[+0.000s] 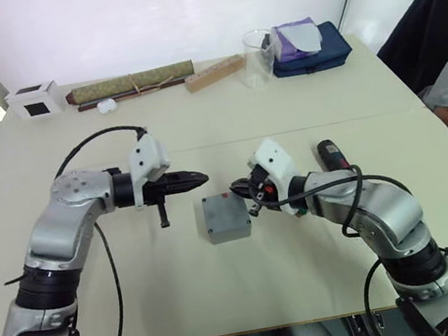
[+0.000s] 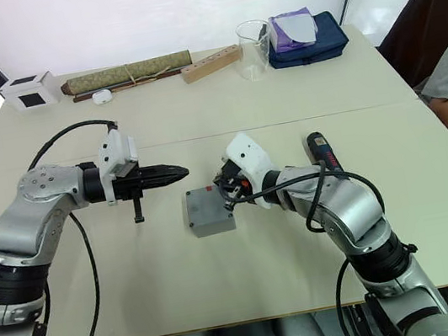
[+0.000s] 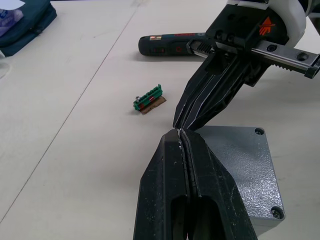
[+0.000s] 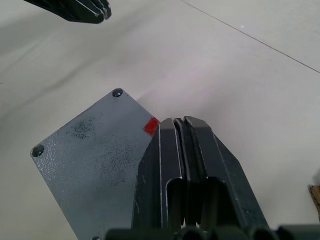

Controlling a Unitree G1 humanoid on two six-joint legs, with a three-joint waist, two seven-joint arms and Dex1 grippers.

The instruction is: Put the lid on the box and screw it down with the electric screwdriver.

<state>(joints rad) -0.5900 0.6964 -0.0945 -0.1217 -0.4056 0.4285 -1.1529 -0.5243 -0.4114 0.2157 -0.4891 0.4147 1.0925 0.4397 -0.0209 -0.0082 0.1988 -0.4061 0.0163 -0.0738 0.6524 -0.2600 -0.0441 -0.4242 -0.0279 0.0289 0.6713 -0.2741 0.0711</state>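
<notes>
one box [image 1: 227, 217], one electric screwdriver [image 1: 332, 155]

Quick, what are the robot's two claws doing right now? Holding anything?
Left gripper: shut, holding nothing, poised above the lid.
Right gripper: shut, holding nothing, at the lid's edge.

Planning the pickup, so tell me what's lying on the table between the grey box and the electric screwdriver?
A small green connector piece lies on the bare table between the box and the electric screwdriver, seen in the left wrist view.
</notes>
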